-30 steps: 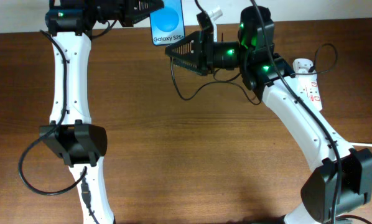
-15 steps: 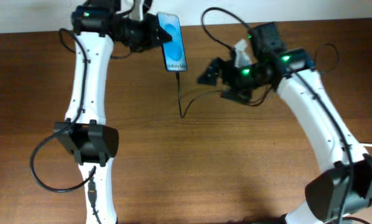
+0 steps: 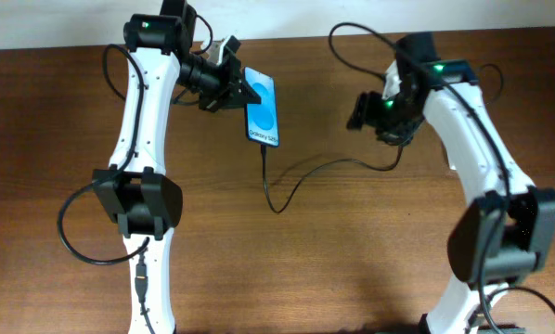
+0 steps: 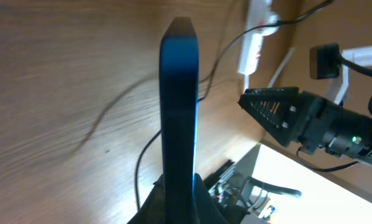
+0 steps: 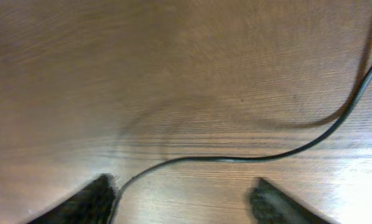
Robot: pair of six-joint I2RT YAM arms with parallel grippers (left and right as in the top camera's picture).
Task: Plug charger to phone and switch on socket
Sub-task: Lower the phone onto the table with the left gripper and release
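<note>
Socket [image 4: 251,53] hiding behind right arm [image 3: 472,121] overhead, peeking only in left wrist view. One phone [image 3: 263,111], left gripper [image 3: 238,90] clamping it; one charger [image 3: 276,190] trailing from its lower end; right gripper [image 5: 183,202] gaping, empty

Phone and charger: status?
Left end effector shut on phone. Right end effector open, empty. Charger runs from phone's lower edge, looks plugged. Socket switch state unreadable.

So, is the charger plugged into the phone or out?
Plugged in, it seems: overhead, the charger meets the bottom edge of the phone. The connector is too small to see.
</note>
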